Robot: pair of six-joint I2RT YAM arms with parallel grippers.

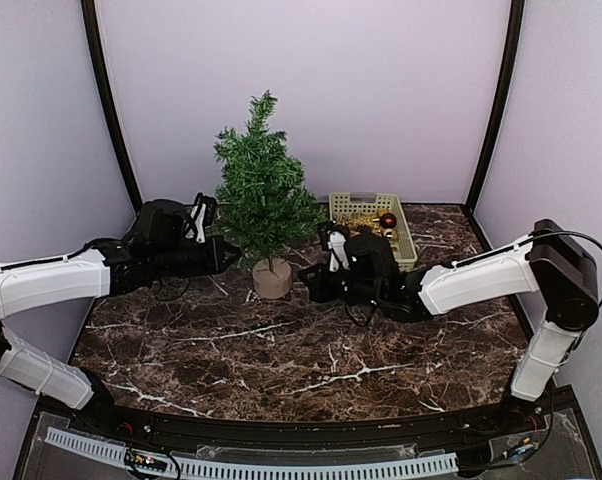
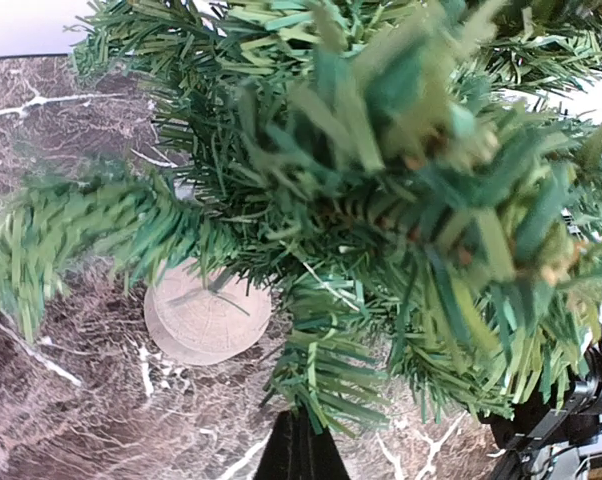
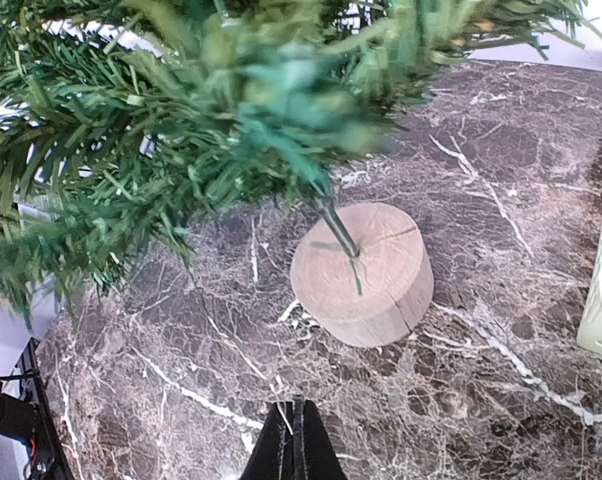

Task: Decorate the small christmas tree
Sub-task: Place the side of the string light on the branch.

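Top view: small christmas tree (image 1: 262, 195) upright at far centre of table (image 1: 281, 360), long axis vertical; left gripper (image 1: 219, 256) among lower left branches, right gripper (image 1: 314, 283) just right of stump base (image 1: 272, 279); basket (image 1: 366, 198) of ornaments (image 1: 387, 219) farther right, nearer right arm.
Left wrist: branches directly ahead and above; fingers (image 2: 301, 455) clenched, nothing seen between.
Right wrist: base just beyond fingers (image 3: 281, 450), pressed together, empty.
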